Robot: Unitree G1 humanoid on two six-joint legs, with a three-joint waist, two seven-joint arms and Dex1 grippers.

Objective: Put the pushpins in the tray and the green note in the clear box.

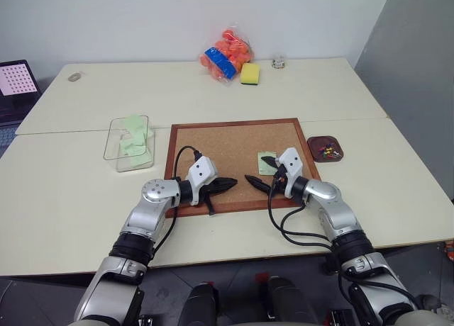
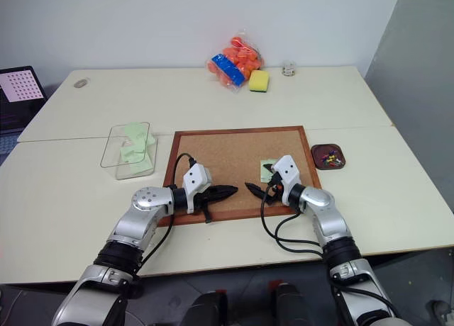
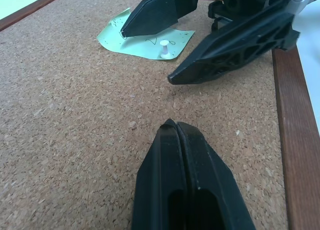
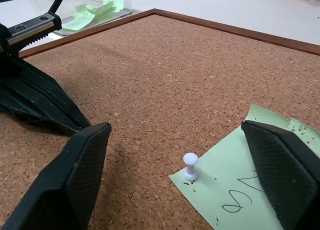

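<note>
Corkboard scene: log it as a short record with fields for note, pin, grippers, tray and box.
note: green note flat on corkboard, pinned
pin: white pushpin upright through the note's corner
right gripper: open, one finger on each side of the pin
left gripper: shut, over the board, empty
tray: holds several coloured pins
box: holds green notes

- A plain indoor test room or lab, set up like an office.
- Two pale cream tables stand pushed together against a bare white wall.
- A laptop at the far left edge shows a dotted grid pattern on its screen.
- A wood-framed corkboard lies flat on the tabletop.
- A bag of orange balls and a yellow sponge sit near the wall.
</note>
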